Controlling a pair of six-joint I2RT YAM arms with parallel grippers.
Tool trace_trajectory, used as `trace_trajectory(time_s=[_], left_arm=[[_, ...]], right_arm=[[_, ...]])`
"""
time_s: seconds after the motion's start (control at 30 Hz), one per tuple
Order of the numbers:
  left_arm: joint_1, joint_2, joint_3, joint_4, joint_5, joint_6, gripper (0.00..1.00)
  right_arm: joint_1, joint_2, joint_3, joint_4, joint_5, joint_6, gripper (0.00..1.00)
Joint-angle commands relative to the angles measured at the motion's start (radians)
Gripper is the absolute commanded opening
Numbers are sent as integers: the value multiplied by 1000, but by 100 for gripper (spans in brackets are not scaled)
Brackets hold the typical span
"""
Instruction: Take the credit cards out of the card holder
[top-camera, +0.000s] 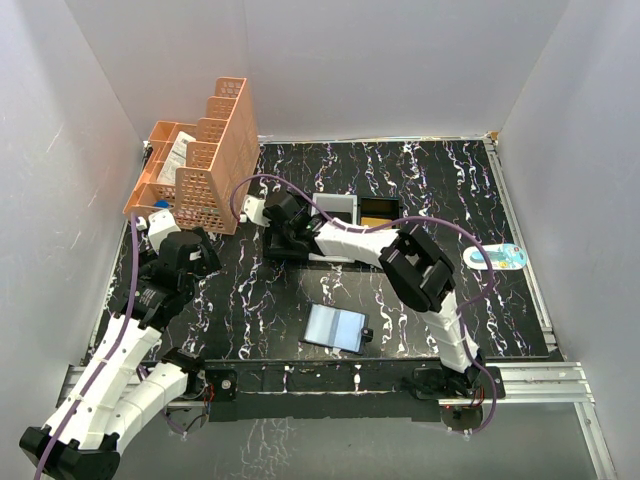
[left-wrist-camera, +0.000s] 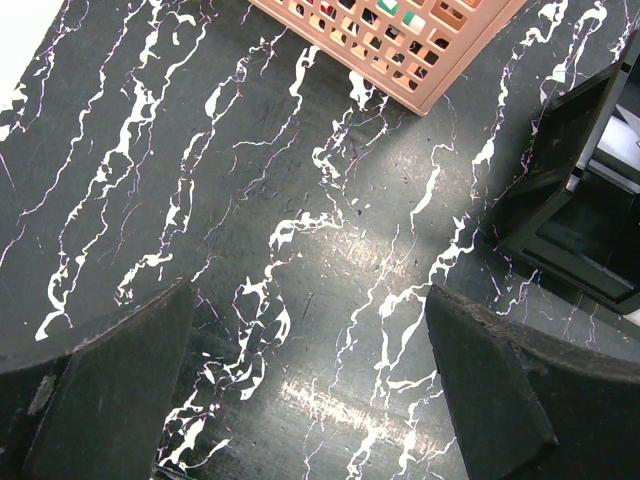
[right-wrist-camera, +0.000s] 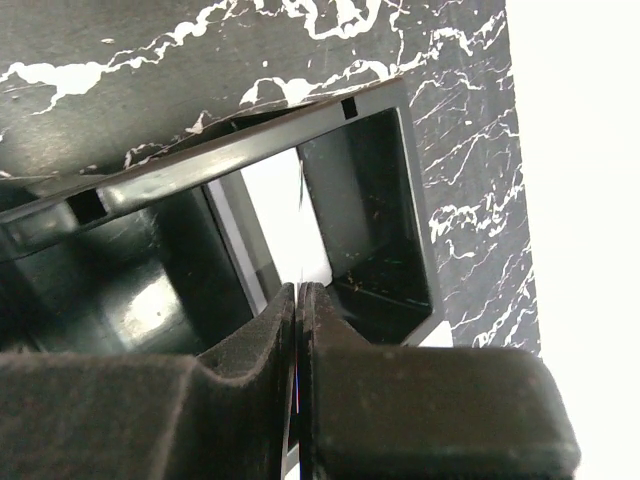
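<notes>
Lying open on the worktop (top-camera: 520, 200) near my bases, the card holder (top-camera: 335, 327) is sitting well apart from my right jaws, which are pressing together over the black tray (top-camera: 358, 199). My left jaws are hanging spread. I am judging this the drop-off step; next calls for pinching a card's edge.

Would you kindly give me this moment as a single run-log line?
left gripper: open, above table | right gripper: shut, tips over tray | card holder: flat on table, apart from both grippers

Two robot arms, the left arm (top-camera: 120, 370) and the right arm (top-camera: 425, 270), flank one black tray (right-wrist-camera: 250, 145). Left of the tray is one orange basket (top-camera: 205, 170), in front one card holder (top-camera: 334, 327), and to the right one oval item (top-camera: 497, 257).
</notes>
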Motion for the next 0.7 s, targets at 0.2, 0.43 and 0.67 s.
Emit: trace_trajectory(time_s=[0.2,0.43,0.67], left_arm=[[6,-7,13,-10,-30,-2,99],[6,-11,12,-13,-33,-4,99],[6,-5,11,-10,-29,-2,99]], right_arm=[[-28,95,98,60,24,-103,0],[-30,136,97,89,50,-142,8],[-30,95,43,113,45,-149,44]])
